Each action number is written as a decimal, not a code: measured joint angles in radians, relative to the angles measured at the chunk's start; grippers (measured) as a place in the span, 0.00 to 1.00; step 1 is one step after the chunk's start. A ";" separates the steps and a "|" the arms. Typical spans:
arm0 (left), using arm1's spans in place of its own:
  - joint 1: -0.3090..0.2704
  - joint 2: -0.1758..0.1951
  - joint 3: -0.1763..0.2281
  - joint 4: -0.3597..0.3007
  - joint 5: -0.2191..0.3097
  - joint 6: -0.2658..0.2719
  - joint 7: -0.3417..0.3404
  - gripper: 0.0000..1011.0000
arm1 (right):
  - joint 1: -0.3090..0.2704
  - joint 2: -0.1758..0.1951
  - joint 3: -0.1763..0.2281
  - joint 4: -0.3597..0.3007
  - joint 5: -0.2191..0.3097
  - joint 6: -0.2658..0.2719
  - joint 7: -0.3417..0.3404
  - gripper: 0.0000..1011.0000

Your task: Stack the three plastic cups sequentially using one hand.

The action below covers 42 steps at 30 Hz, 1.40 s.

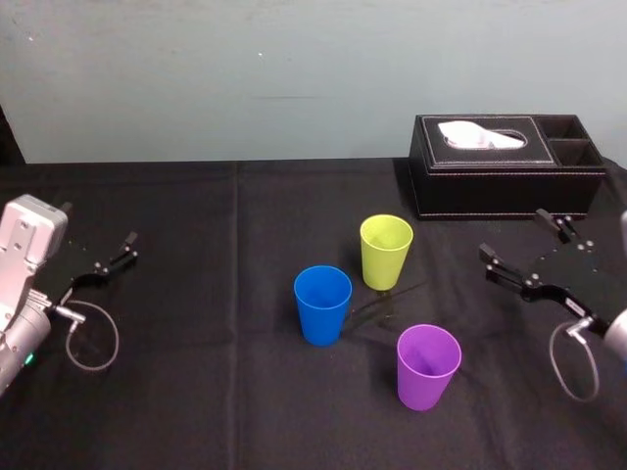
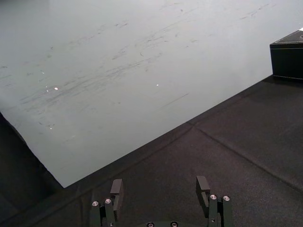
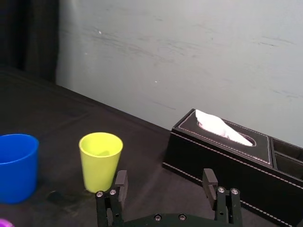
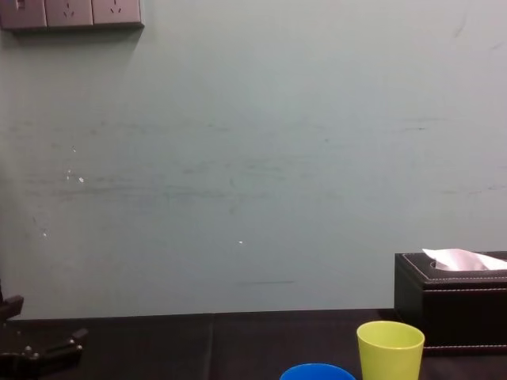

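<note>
While both arms hang low at the sides of the black table, the right gripper has its two fingers spread wide with nothing between them. All three cups stand upright, mouths up, on the robot's left of this hand, each apart from the others and from the hand. The purple cup is the second nearest to it, inward and a little back toward the robot's body. The yellow-green cup stands inward and slightly forward of the fingertips. In the right wrist view the yellow-green cup shows just beyond the open right gripper, off to one side. The blue cup is farthest from the hand, past the other two. A black tissue box with white tissue poking out sits ahead of the right gripper, near the wall. The left gripper is parked well apart from the cups on their far side. Its fingers are likewise parted and empty in the left wrist view.
</note>
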 joint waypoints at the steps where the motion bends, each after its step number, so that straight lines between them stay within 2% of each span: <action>1: 0.000 0.000 0.000 0.000 0.000 0.000 0.000 1.00 | -0.020 0.012 0.014 -0.015 0.016 -0.005 0.015 0.99; 10: 0.000 0.000 0.000 0.000 0.000 0.000 0.000 1.00 | -0.132 0.075 0.082 -0.086 0.088 -0.047 0.118 0.99; 14: 0.000 0.000 0.000 0.000 0.000 0.000 0.000 1.00 | -0.180 0.105 0.113 -0.111 0.131 -0.064 0.184 0.99; 21: 0.000 0.000 0.000 0.000 0.000 0.000 0.000 1.00 | -0.239 0.132 0.140 -0.132 0.145 -0.104 0.258 0.99; 42: 0.000 0.000 0.000 0.000 0.000 0.000 0.000 1.00 | -0.304 0.129 0.143 -0.155 0.112 -0.114 0.383 0.99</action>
